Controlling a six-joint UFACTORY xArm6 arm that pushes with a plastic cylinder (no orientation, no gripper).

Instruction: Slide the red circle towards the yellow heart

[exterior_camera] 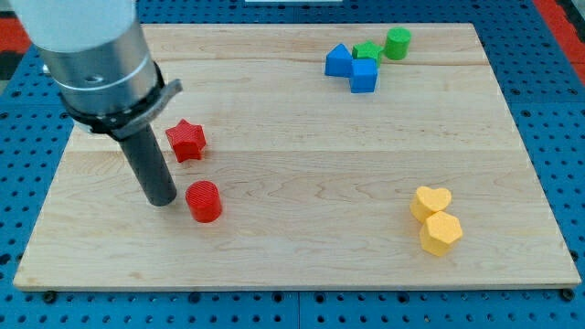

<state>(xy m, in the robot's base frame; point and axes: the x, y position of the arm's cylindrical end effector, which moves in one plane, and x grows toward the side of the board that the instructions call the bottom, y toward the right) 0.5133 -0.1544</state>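
Eight blocks lie on the wooden tabletop [292, 164]: two red, two yellow, two blue and two green. The red pair sits at the view's left: a red star [186, 140] and, below it and slightly to the right, the red circle [204, 201], a short upright cylinder. The two do not touch.

My tip [163, 201] rests on the board just beside the red circle, on its left, and below the star; whether it touches the circle cannot be told. The arm ends in this plain dark rod, an end effector with no parts that part or clamp.

The yellow heart [430, 201] lies well apart from the circle, at the view's lower right, with a yellow hexagon [441, 233] touching it from below.

At the view's top right a blue triangle-like block [339, 60] and a blue cube [364, 76] cluster with a green star [367, 51] and a green cylinder [398, 42].

No readable writing or labels appear on any block.
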